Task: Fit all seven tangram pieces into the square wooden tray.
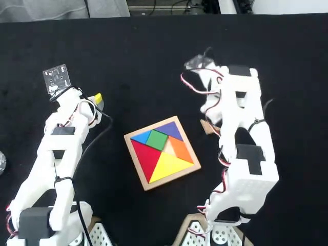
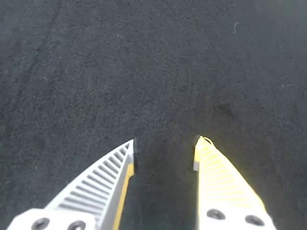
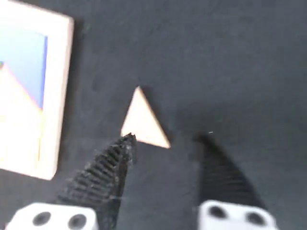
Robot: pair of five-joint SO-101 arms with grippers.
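right gripper (image 3: pixel 165 139): jaws wide open, nothing in them, hanging low over the black cloth (image 3: pixel 230 57)
loose triangle (image 3: pixel 144 122): pale wood-coloured piece, flat on the cloth right in front of the right gripper. The dark ribbed fingertip (image 3: pixel 125 143) sits right at its edge and looks like it's touching; the other finger is off to the side, clear of it
tray (image 1: pixel 133 156): square wooden one, out past the triangle on the ribbed-finger side of the right gripper, near but not touching the piece
in the tray: blue piece (image 1: pixel 141 137), green piece (image 1: pixel 158 139), purple piece (image 1: pixel 170 130), orange piece (image 1: pixel 180 149), red piece (image 1: pixel 146 159) and yellow piece (image 1: pixel 171 165), all lying flat
left gripper (image 2: pixel 165 143): open too, one white finger and one yellow, bare cloth under the gap, well away from the tray
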